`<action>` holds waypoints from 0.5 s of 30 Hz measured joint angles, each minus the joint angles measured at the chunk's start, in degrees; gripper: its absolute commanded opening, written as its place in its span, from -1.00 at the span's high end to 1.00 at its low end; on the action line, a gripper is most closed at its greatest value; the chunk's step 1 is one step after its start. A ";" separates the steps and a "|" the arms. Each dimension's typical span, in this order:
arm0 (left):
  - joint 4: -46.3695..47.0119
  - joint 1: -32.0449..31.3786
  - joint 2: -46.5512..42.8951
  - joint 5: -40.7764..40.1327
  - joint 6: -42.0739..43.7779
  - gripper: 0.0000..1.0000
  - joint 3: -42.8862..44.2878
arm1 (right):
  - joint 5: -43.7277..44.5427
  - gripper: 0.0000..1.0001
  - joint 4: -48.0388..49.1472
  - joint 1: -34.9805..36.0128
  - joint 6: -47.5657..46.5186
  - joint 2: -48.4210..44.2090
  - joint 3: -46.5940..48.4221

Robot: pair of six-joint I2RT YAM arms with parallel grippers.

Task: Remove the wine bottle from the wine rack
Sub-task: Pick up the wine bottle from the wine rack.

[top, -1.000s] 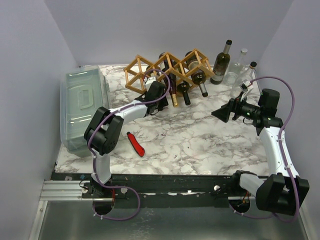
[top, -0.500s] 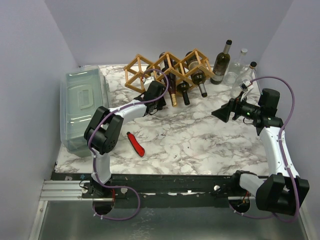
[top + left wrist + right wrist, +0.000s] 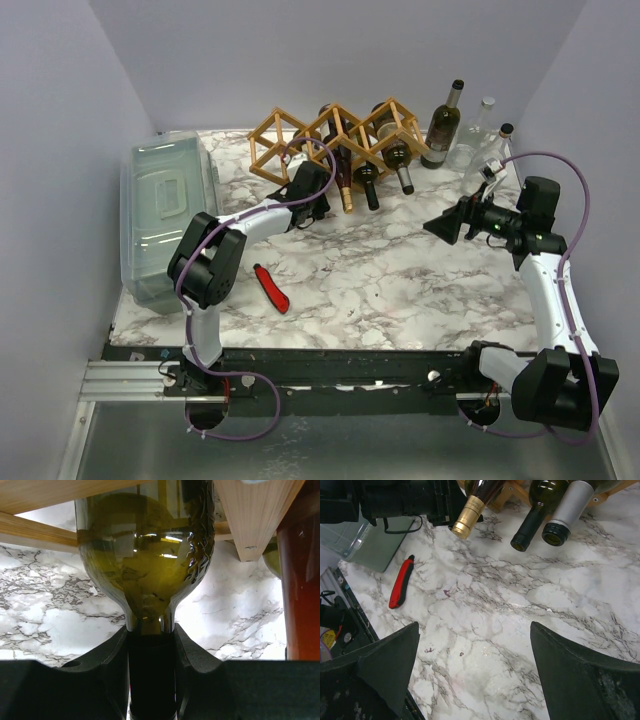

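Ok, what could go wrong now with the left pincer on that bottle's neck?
The left pincer grips only the narrow neck of the wine bottle; the smooth glass could slip or droop. Its body sits between slats of the wine rack, so a crooked pull might drag the rack. The reddish-brown bottle close beside it could get knocked.

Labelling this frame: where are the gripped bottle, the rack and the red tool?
Bottle (image 3: 142,575): left wrist view, its green shoulder.
Rack (image 3: 252,510): left wrist view, a wooden slat.
Red tool (image 3: 398,587): right wrist view, its red body.

clear lidded bin (image 3: 165,215), red utility knife (image 3: 271,288), upright bottles (image 3: 443,125), marble table (image 3: 400,290)
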 measured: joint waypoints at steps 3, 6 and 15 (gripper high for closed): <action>-0.02 -0.02 -0.02 -0.07 1.25 1.00 -0.09 | -0.02 -0.90 -0.26 0.00 -0.02 0.07 0.35; 0.07 -0.15 -0.24 -0.44 2.71 1.00 -0.39 | 0.00 -0.90 -0.31 0.00 -0.11 0.22 0.61; -0.63 -1.70 -3.41 -3.06 7.89 1.00 -3.54 | 0.00 -0.90 -0.70 0.00 -0.42 0.42 0.61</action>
